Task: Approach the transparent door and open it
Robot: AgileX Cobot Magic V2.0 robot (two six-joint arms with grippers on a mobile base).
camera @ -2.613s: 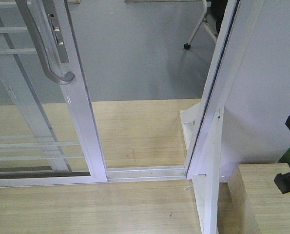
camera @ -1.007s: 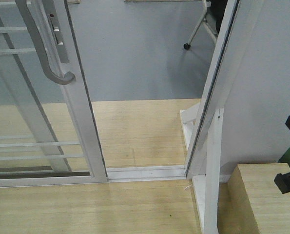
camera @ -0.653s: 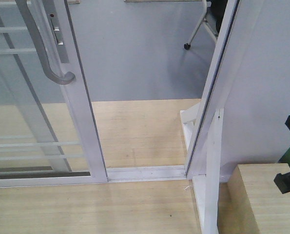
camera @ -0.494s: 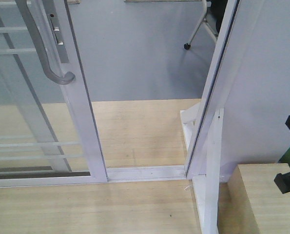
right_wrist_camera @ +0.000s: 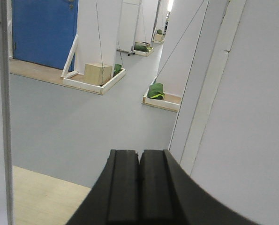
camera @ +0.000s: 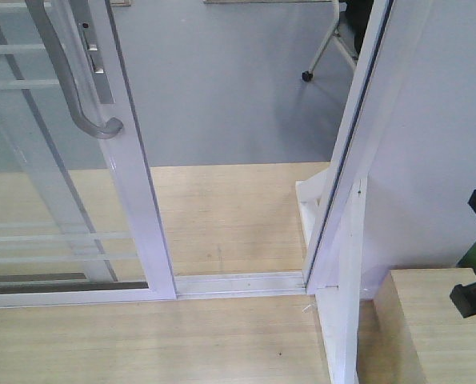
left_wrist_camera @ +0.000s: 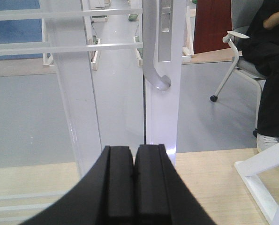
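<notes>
Landmark: the transparent door [camera: 130, 172], a tall sliding glass panel in a glossy white frame crossed by thin white horizontal bars, is being taken as the reference for every place below.

Door position: the panel is being seen at the left of the front view, its free edge standing well apart from the fixed white door jamb post [camera: 351, 240], with bare aluminium floor track [camera: 238, 282] exposed between them.

Handle: the long curved grey metal handle [camera: 71, 80] with its lock plate is being shown on the door's free stile; in the left wrist view it [left_wrist_camera: 154, 56] is appearing above and beyond the claw, untouched.

Change: across the last few seconds almost nothing is being altered; the door edge, the track and the post are being held at nearly the same places, only a slight sway of the view being noticed.

Meaning for the task: the opening is being judged as already made, the gap looking wide enough to pass.

Left gripper [left_wrist_camera: 134, 164]: the black pads are being pressed together on nothing, just short of the door's white stile.

Right gripper [right_wrist_camera: 139, 171]: the pads are likewise being kept together, empty, aimed through the gap right of the door toward the grey floor [right_wrist_camera: 83, 126].
</notes>
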